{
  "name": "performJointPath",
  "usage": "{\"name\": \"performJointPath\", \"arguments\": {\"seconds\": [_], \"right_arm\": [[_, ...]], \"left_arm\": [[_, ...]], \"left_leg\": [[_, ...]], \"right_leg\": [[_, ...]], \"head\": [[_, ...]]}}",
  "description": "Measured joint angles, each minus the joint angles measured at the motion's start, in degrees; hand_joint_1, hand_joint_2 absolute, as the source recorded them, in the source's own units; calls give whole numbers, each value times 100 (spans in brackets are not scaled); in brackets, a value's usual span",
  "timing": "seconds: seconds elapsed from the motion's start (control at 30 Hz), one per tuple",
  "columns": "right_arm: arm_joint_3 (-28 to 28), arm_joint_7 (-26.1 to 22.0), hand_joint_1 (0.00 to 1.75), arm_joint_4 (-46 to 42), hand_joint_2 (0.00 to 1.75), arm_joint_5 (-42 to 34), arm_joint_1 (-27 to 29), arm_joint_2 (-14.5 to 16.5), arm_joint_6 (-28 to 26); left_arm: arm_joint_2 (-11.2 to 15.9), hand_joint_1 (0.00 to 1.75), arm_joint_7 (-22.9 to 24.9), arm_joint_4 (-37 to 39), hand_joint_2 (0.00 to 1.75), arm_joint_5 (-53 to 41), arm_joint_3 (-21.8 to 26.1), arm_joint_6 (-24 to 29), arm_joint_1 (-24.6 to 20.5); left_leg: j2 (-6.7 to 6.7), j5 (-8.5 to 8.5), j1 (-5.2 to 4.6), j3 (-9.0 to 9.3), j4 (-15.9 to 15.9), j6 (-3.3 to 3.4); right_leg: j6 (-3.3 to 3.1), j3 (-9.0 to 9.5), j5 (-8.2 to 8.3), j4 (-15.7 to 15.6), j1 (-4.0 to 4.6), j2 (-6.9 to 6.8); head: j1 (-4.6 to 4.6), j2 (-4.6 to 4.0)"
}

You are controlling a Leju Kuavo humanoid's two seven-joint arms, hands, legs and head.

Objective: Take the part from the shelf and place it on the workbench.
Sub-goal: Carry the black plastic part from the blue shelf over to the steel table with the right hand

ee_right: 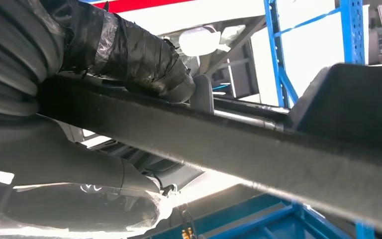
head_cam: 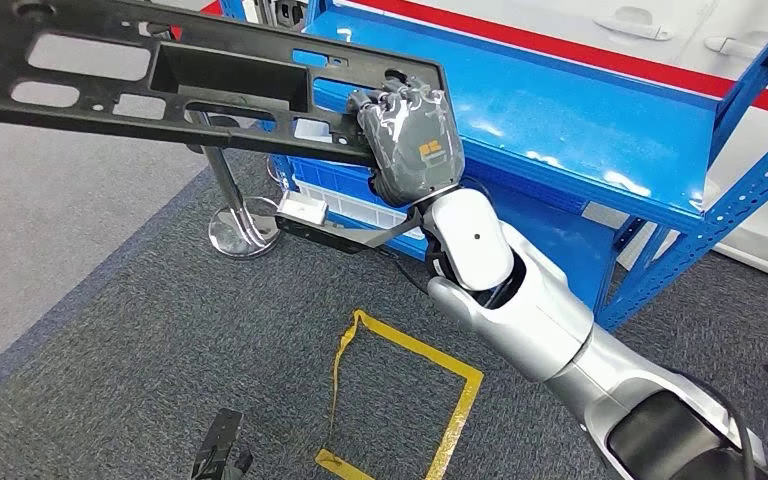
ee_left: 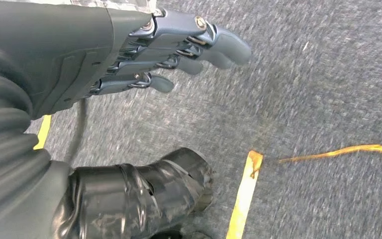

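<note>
Grey carpet [head_cam: 160, 330] across the lower head view, marked with a yellow tape square [head_cam: 400, 400]; blue shelf [head_cam: 560, 130] at upper right, shiny post base [head_cam: 243, 228] left of centre. Stretching from upper left to centre: long black part [head_cam: 160, 75], clamped at its right end by right hand [head_cam: 410, 140], fingers wrapped over the edge, likely gripped at the end to swing it off the rack. Below the shelf, a blue bin [head_cam: 345, 195], contents unclear. Hanging over carpet, left hand [ee_left: 179, 55], fingers slightly apart, holding nothing. Workbench not visible.
</note>
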Motion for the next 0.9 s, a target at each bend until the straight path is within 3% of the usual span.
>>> {"name": "performJointPath", "arguments": {"seconds": [0.03,0.1,0.17,0.23,0.27,0.3,0.37,0.43,0.53,0.6,0.67,0.73,0.77,0.8,0.83,0.9], "right_arm": [[0,0,175,-5,175,1,-2,0,3],[0,0,175,-23,175,1,-6,0,9],[0,0,175,-43,175,2,-10,0,13],[2,-1,175,-52,175,16,-10,0,16],[3,-5,175,-54,175,30,-9,0,19],[4,-10,175,-56,175,48,-8,0,21],[5,-20,175,-77,175,80,-12,0,22],[4,-25,175,-108,175,95,-25,0,22],[6,-43,175,-137,175,98,-28,-2,27],[7,-51,175,-153,175,102,-20,-6,32],[7,-58,175,-166,175,105,-7,-12,33],[7,-63,175,-169,175,104,30,-19,35],[7,-63,175,-169,175,104,54,-22,38],[7,-64,175,-170,175,107,73,-26,42],[7,-65,175,-174,175,110,83,-28,47],[7,-76,175,-191,175,125,85,-28,56]], "left_arm": [[6,0,0,0,175,1,0,1,17],[11,0,-1,0,175,2,0,1,29],[2,0,-2,0,175,-1,0,-1,13],[-4,0,-2,0,175,-2,0,-6,1],[-6,0,-2,0,175,-2,0,-10,2],[-6,0,-3,0,175,-3,0,-14,4],[-5,0,-8,0,175,-6,0,-16,-6],[-8,0,-21,0,175,-8,0,-19,-30],[0,0,-36,0,175,-1,0,-35,-28],[9,0,-45,0,175,10,0,-71,-16],[12,0,-54,0,175,30,0,-108,-26],[15,0,-59,0,175,47,0,-123,-37],[15,0,-62,0,175,50,0,-126,-35],[15,0,-67,0,175,53,0,-128,-30],[14,0,-70,0,175,54,0,-130,-23],[14,0,-73,0,175,57,0,-128,-18]], "left_leg": [[26,-7,-2,-12,9,-19],[315,-161,-22,-123,242,-63],[599,-471,-16,-408,864,-121],[671,-662,10,-676,1442,-150],[681,-622,14,-686,1478,-153],[700,-493,16,-585,1297,-149],[873,-180,-17,-157,522,-124],[1018,-53,-85,119,-5,-58],[906,-43,-118,151,-108,52],[811,-7,-93,210,-191,148],[712,12,-83,242,-226,225],[580,12,-85,240,-215,246],[500,9,-83,240,-203,243],[415,2,-78,239,-181,235],[330,-15,-69,237,-147,218],[176,-64,-51,180,-40,165]], "right_leg": [[-22,12,12,-18,-10,-53],[-61,36,29,-53,-17,-163],[-83,45,30,-66,10,-293],[-95,45,21,-66,33,-449],[-97,46,15,-66,39,-522],[-96,49,8,-66,44,-589],[-79,65,-10,-69,58,-708],[-49,77,-24,-78,82,-802],[23,106,-49,-99,79,-908],[58,51,-194,88,63,-746],[51,-220,-512,704,59,-474],[48,-558,-736,1365,60,-372],[54,-623,-699,1458,56,-360],[58,-586,-558,1336,49,-350],[63,-450,-341,1014,33,-310],[76,-158,-47,340,-26,-22]], "head": [[-2,0],[-35,0],[-65,0],[-65,0],[-67,0],[-67,0],[-67,0],[-62,0],[-61,0],[-49,0],[-34,0],[-32,0],[-34,0],[-33,0],[-32,0],[-39,0]]}}
